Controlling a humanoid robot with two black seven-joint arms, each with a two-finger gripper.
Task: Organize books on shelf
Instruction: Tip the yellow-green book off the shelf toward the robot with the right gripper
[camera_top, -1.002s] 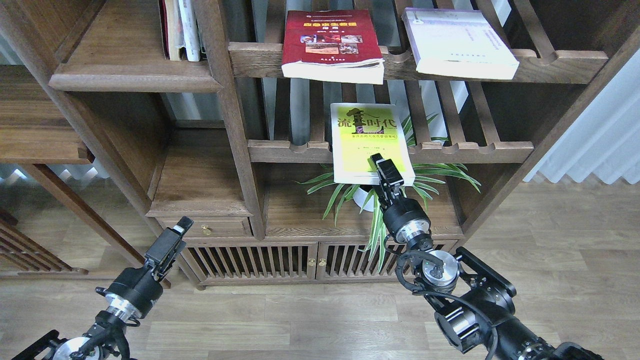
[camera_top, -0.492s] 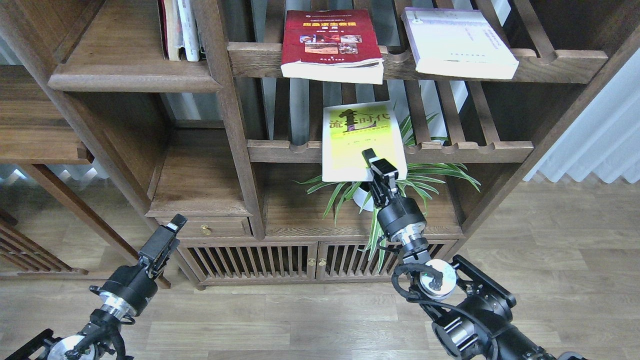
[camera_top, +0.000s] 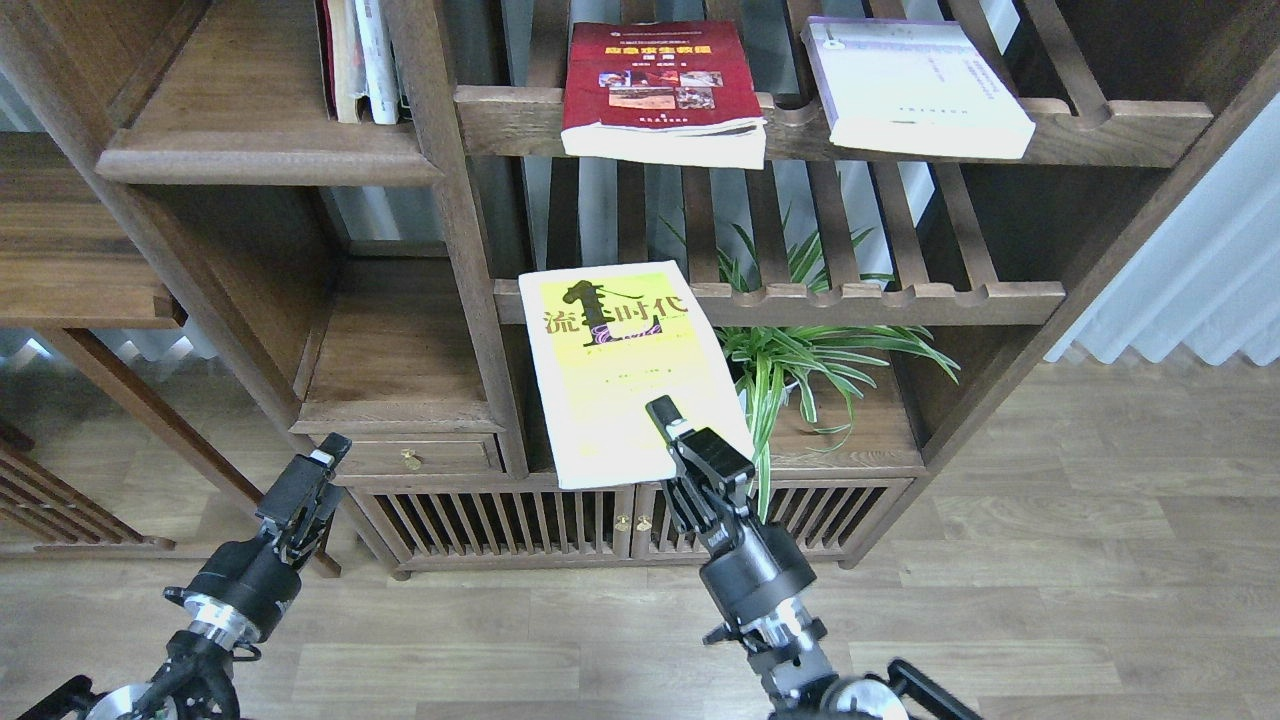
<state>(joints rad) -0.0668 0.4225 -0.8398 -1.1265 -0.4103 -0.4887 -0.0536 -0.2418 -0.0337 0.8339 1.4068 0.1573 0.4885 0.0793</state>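
Observation:
My right gripper (camera_top: 668, 425) is shut on the near edge of the yellow-green book (camera_top: 620, 365) with a black Chinese title, and holds it face up in the air in front of the bookcase, clear of the slatted rack. The dark red book (camera_top: 655, 85) lies on the upper slatted rack, its near edge overhanging the rail. The pale lavender-white book (camera_top: 915, 80) lies on the same rack to its right. The solid dark-brown shelf board (camera_top: 265, 120) is at the upper left. My left gripper (camera_top: 315, 475) hangs low at the left, empty; its fingers cannot be told apart.
Several books (camera_top: 360, 60) stand upright at the right end of the solid shelf. A spider plant (camera_top: 800, 350) in a white pot sits in the lower compartment. A lower slatted rack (camera_top: 880, 295) and a cabinet with slatted doors (camera_top: 500, 525) are below.
My right gripper has pulled the yellow-green book off the lower slatted rack, up and to the left, toward me. The plant behind it now shows. My left gripper has moved slightly to the left.

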